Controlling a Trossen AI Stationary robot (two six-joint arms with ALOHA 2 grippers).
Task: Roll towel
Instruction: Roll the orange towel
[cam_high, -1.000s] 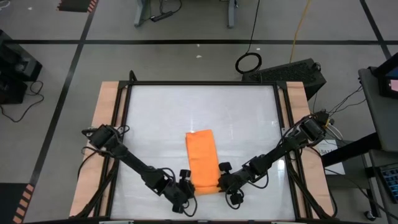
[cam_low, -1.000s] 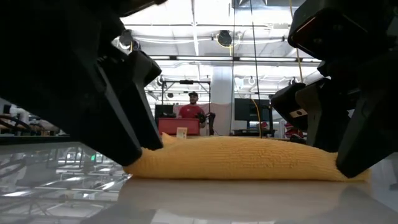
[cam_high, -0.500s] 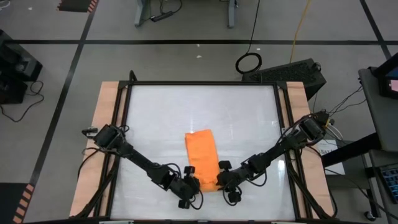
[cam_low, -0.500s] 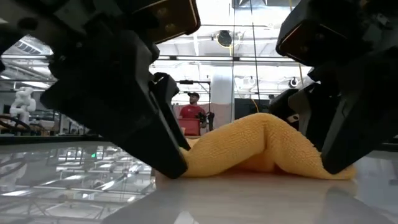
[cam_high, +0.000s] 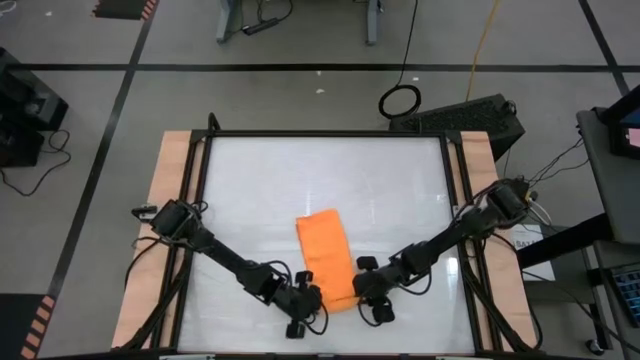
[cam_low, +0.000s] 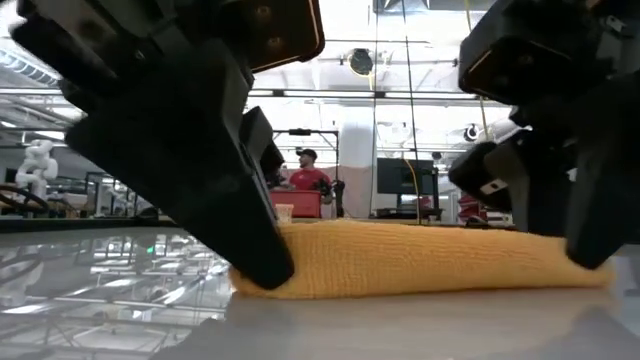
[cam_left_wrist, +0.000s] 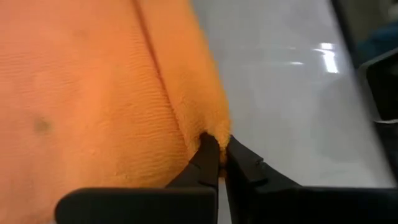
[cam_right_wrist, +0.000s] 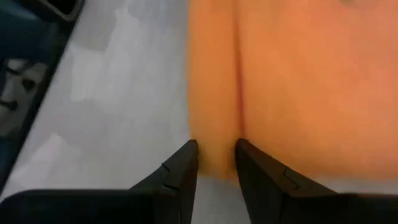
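Towel (cam_high: 323, 260) flat on glossy white table (cam_high: 260, 190), left claw (cam_high: 312, 296) pinching one near corner, right claw (cam_high: 357, 290) still part open at the other, person (cam_low: 310, 176) in workshop behind

Bright-orange towel (cam_high: 326, 259), folded to a narrow strip, flat on the table's near middle

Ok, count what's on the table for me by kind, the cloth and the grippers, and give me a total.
Orange towel: 1
Grippers: 2, the left gripper pinching a near corner of the towel and the right gripper still part open at the other
Total: 3
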